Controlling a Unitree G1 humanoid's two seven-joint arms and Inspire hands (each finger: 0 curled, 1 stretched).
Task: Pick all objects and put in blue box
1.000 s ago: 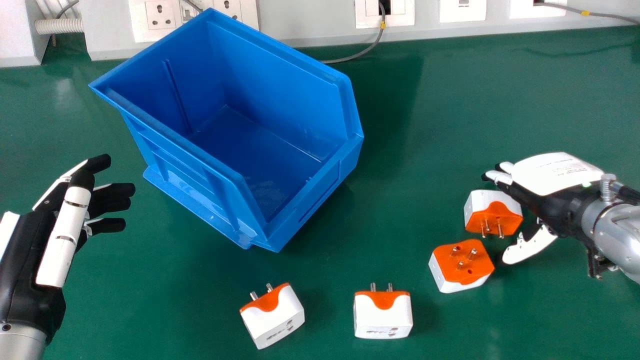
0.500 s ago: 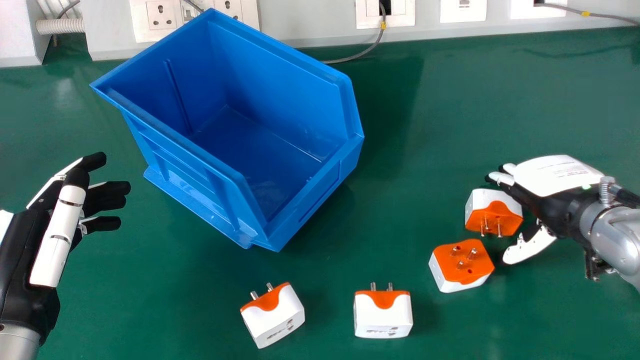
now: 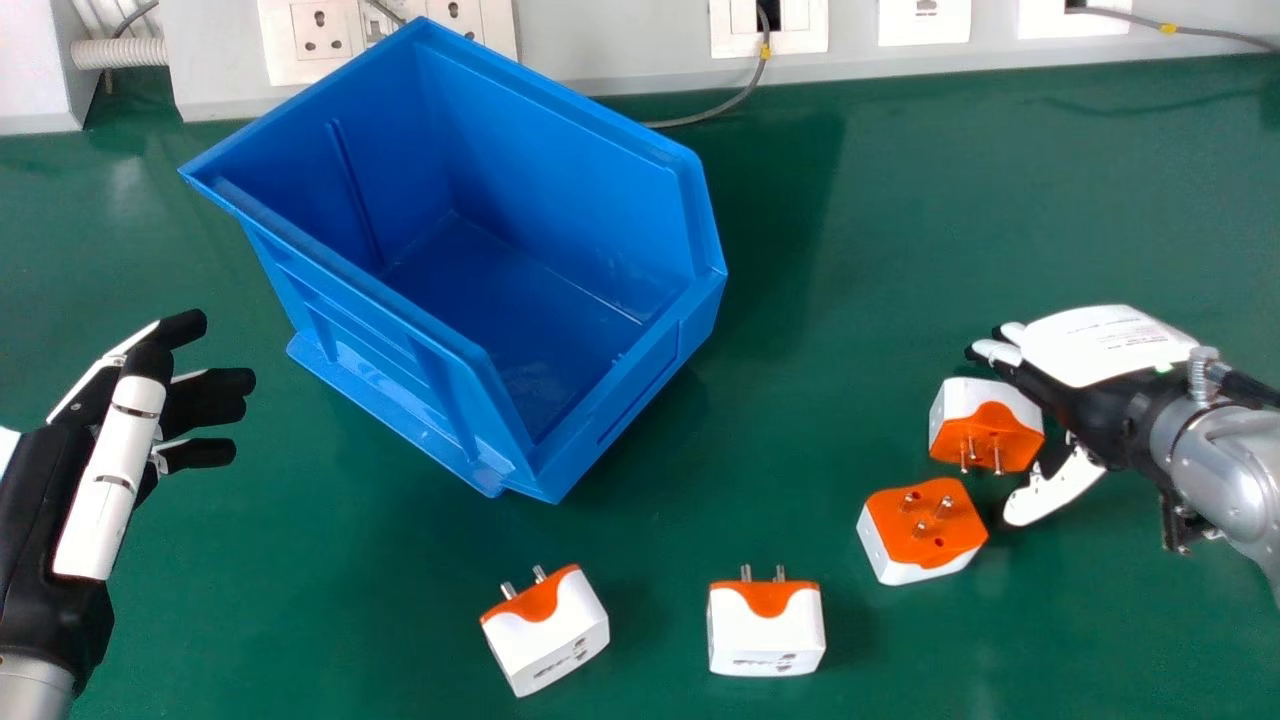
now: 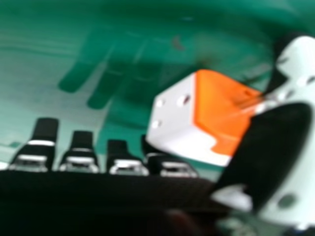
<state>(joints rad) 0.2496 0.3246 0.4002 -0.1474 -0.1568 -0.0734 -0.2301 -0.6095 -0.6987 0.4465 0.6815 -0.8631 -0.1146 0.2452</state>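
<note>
white-orange adapter (image 3: pixel 986 425) beside right hand (image 3: pixel 1110 400), uncurled

No text, brand or number can be read: the fine print on the white back of the right hand (image 3: pixel 1098 350), at three o'clock in the head view, is too small, as are dark marks on the plug adapter (image 3: pixel 767 635) at five o'clock.

Left forearm (image 3: pixel 35 688) and right forearm (image 3: pixel 1225 475) cut off by head view's edges
</note>
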